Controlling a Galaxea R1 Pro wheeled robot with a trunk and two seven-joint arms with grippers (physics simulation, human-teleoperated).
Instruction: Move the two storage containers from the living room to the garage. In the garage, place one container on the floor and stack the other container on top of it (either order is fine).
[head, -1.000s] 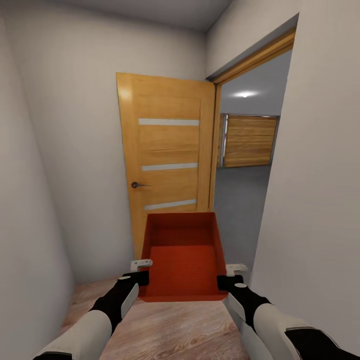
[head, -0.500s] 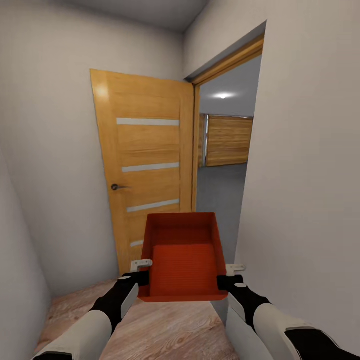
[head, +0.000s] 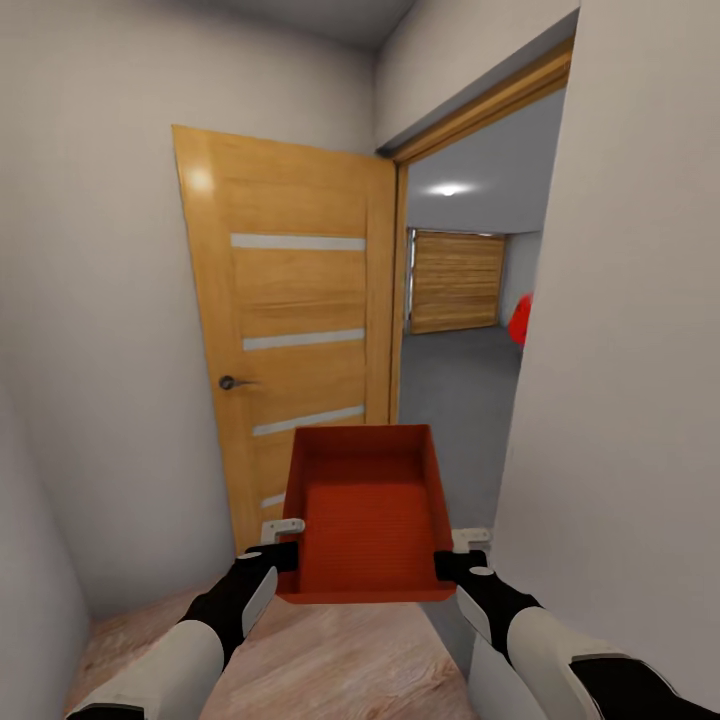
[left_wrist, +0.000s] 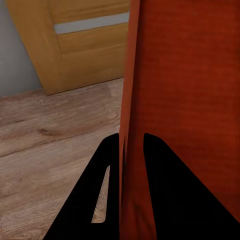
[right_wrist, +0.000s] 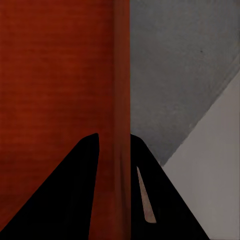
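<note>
Narrow hallway, cream walls, light wood-plank floor (head: 330, 660) underfoot. Nearest, both arms out front: left gripper (head: 284, 541) clamped on the left wall of an orange-red container (head: 365, 520), right gripper (head: 455, 552) clamped on its right wall (each wall pinched between black fingers (left_wrist: 112, 165) in the wrist views). Container held level in the air, open side up, above the planks. Just beyond, an open wooden door (head: 290, 330) swung against the left wall. Farther through the doorway, dark grey garage floor (head: 455, 390), a wooden panel door (head: 455, 282) at the back, a sliver of red car (head: 519, 320).
</note>
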